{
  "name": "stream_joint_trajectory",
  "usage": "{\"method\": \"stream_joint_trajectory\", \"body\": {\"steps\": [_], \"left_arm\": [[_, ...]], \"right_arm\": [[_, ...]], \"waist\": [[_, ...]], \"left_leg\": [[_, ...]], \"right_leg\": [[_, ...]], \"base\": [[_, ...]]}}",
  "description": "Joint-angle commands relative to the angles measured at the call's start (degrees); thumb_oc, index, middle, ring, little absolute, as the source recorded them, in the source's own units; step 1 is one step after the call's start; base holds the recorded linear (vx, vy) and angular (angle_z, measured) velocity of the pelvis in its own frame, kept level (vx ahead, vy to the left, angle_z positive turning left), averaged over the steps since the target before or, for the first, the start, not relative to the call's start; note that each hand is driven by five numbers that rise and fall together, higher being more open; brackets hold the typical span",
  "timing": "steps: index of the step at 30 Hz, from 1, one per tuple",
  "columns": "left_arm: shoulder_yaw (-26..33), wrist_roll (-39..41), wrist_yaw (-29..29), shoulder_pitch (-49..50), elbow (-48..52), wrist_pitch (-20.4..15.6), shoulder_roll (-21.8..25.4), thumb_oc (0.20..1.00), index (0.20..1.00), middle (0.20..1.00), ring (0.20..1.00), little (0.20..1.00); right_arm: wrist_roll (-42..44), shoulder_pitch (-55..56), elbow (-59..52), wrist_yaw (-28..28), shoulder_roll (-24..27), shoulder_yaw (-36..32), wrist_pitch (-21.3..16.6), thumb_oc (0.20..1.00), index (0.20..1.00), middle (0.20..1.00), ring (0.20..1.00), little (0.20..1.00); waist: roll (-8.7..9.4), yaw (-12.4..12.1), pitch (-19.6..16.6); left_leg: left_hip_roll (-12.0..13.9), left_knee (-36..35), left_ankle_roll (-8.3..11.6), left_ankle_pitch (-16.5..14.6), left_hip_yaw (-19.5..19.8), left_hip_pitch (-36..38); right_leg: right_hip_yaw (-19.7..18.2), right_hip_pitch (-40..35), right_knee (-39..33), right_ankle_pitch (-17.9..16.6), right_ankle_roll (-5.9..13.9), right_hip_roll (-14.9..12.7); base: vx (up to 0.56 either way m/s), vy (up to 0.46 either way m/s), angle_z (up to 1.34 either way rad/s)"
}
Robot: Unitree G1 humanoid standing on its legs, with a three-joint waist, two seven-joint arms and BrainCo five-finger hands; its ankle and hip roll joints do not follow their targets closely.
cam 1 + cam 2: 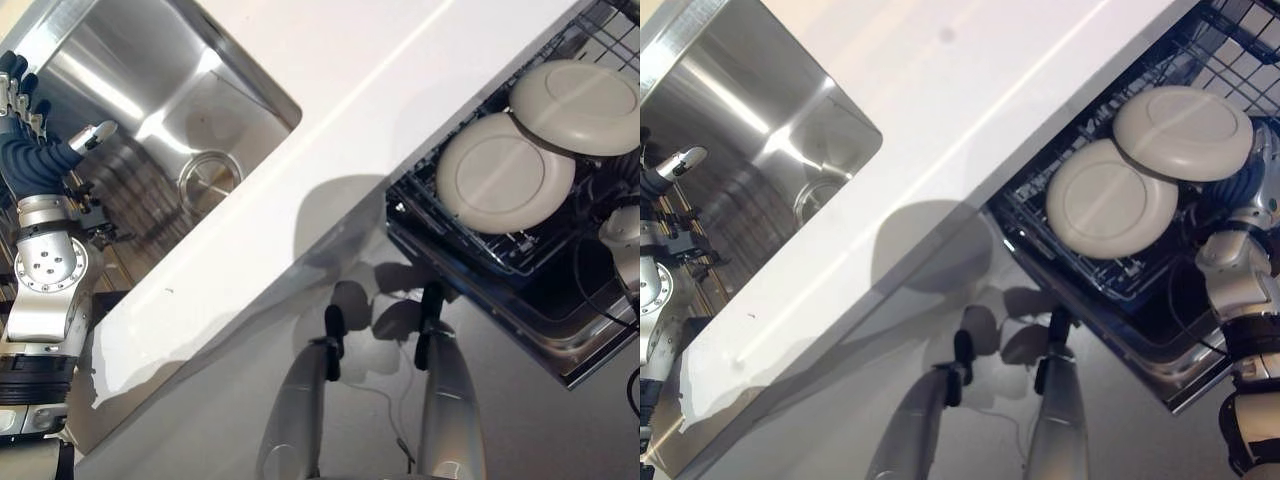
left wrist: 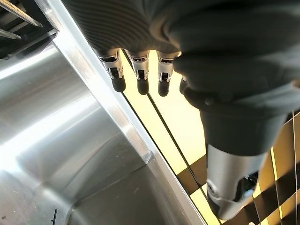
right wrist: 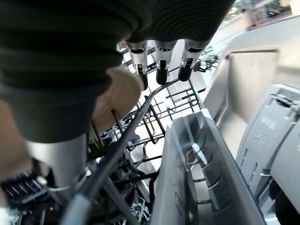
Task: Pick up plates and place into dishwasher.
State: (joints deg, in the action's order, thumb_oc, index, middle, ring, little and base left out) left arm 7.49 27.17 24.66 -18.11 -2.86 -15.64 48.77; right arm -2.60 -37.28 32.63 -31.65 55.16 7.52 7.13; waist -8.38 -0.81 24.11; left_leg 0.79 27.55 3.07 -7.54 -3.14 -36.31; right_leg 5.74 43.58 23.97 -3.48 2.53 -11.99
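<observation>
Cream-coloured and round, two plates already lie in the dark wire dishwasher rack (image 1: 520, 250): the nearer round cream plate (image 1: 505, 172) rests flat-ish on the tines, and the farther round cream plate (image 1: 577, 105) overlaps its far edge, tilted against it. Take the rack as your reference throughout.

Your right hand (image 3: 159, 61) is over the rack's side by the farther plate; its wrist view shows the fingers (image 3: 161, 70) fairly straight above the wire rim, with a cream plate edge just beside the thumb and nothing clearly gripped. I judge the placing step to be nearly done. To finish it well, lift that hand straight clear of the tines so you don't drag the tilted plate off its neighbour, and check that the upper plate will stay put before you move away.

Your left hand (image 1: 35, 140) is well away from the rack, across the white countertop (image 1: 330, 150), above the far rim of the stainless steel sink (image 1: 150, 100). Its fingers (image 2: 140, 79) hang relaxed and straight, holding nothing. No plate can be made out in the sink basin, so look before reaching in.
</observation>
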Motion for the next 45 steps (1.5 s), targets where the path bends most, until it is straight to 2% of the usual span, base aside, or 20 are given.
{"method": "stream_joint_trajectory", "body": {"steps": [1,10,15,19,26,32,38,45], "left_arm": [[-5.61,-0.12,0.34,6.33,1.76,-4.05,-12.15,1.000,1.000,1.000,1.000,1.000],[-5.10,0.36,-0.35,6.48,0.75,-4.03,-12.73,1.000,1.000,1.000,1.000,1.000],[-4.73,1.31,-0.78,6.61,0.42,-3.63,-12.47,1.000,1.000,1.000,1.000,1.000],[-4.55,1.19,-0.69,8.00,-0.17,-5.19,-13.40,1.000,1.000,1.000,1.000,1.000],[-3.54,2.00,-1.49,9.23,-0.87,-5.57,-14.55,1.000,1.000,1.000,1.000,1.000],[-2.87,1.99,-1.34,9.68,-1.85,-6.03,-15.29,1.000,1.000,1.000,1.000,1.000],[-2.40,2.38,-1.75,9.56,-2.70,-5.87,-15.99,1.000,1.000,1.000,1.000,1.000],[-3.03,1.90,-1.56,9.09,-3.60,-5.83,-16.45,1.000,1.000,1.000,1.000,1.000]], "right_arm": [[0.37,-1.36,-3.35,-1.34,0.18,-2.94,-0.36,1.000,1.000,1.000,1.000,1.000],[1.98,0.00,-3.02,-1.31,-0.50,-3.92,-1.23,1.000,1.000,1.000,1.000,1.000],[10.93,0.21,-4.23,-3.64,-0.89,-6.41,-4.19,1.000,1.000,1.000,1.000,1.000],[17.54,2.30,-7.74,-4.66,-2.81,-11.61,-6.84,1.000,1.000,1.000,1.000,1.000],[26.55,5.15,-12.26,-1.84,-6.01,-17.04,-10.03,1.000,1.000,1.000,1.000,1.000],[29.25,9.43,-14.23,-0.29,-9.31,-19.84,-12.98,1.000,1.000,1.000,1.000,1.000],[31.59,11.80,-13.23,1.31,-11.74,-19.89,-13.33,1.000,1.000,1.000,1.000,1.000],[35.02,12.90,-10.44,3.52,-15.21,-18.46,-16.08,1.000,1.000,1.000,1.000,1.000]], "waist": [[2.29,0.82,5.69],[2.15,1.11,5.69],[2.10,1.33,5.69],[2.04,1.82,5.69],[2.29,2.53,5.69],[2.79,3.37,5.69],[2.90,3.75,5.67],[3.33,3.35,4.70]], "left_leg": [[0.27,-0.21,-2.12,3.27,0.27,-3.71],[0.38,-0.63,-2.19,3.22,-0.26,-2.36],[0.77,-1.02,-2.08,3.15,-0.56,-1.09],[0.79,-1.11,-2.05,2.82,-0.73,0.24],[1.09,-1.19,-2.06,2.14,-1.57,3.50],[1.10,-0.92,-2.15,1.43,-2.08,6.28],[1.04,-0.79,-2.39,0.90,-2.61,8.70],[0.85,-1.51,-2.62,0.75,-2.65,10.58]], "right_leg": [[2.25,-3.33,-4.73,2.81,-0.70,5.76],[2.07,-4.77,-5.09,3.18,-0.94,5.88],[1.95,-6.06,-5.23,3.60,-1.12,6.04],[1.51,-7.34,-5.35,3.97,-1.28,6.36],[1.04,-10.22,-5.30,4.65,-1.53,6.54],[0.42,-13.05,-5.67,4.91,-1.57,6.76],[-0.06,-15.59,-6.23,5.09,-1.65,6.75],[0.17,-18.07,-7.58,4.98,-1.63,6.61]], "base": [[0.00,0.000,0.00],[0.00,0.000,0.00],[0.00,0.000,0.00],[0.01,0.030,-0.04],[0.01,0.050,-0.06],[0.01,0.042,-0.06],[0.01,0.037,-0.04],[0.00,0.000,0.00]]}}
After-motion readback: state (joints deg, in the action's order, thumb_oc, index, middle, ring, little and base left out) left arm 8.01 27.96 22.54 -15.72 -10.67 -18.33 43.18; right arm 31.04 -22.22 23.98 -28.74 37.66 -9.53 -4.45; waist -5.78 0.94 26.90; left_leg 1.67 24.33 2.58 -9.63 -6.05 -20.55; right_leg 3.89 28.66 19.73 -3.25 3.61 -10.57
